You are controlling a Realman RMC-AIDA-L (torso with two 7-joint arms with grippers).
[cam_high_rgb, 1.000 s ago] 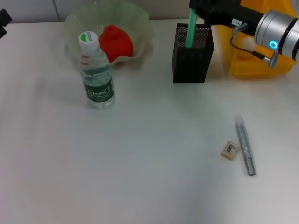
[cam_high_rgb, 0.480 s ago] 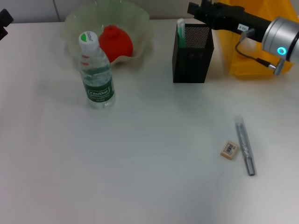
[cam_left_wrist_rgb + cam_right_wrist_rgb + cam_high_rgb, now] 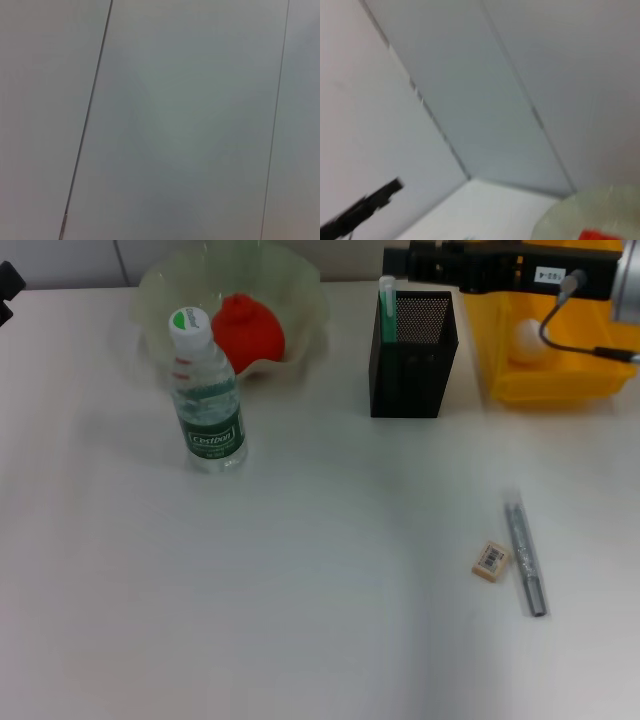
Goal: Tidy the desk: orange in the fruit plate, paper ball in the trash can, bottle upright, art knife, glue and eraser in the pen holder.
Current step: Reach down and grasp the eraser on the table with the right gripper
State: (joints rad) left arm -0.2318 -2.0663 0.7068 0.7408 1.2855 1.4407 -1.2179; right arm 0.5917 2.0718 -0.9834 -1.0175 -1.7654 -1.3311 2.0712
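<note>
One tiny beige eraser (image 3: pixel 490 561) bears a white barcode label

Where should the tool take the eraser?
Come straight down on the eraser, closing across its short sides. It lies flat on the desk, and the silver art knife lies close along its right side, so keep clear of it there.

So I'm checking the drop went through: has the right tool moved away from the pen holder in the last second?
Yes. The right tool has lifted up and back from above the pen holder, leaving the white-capped green stick inside it.
</note>
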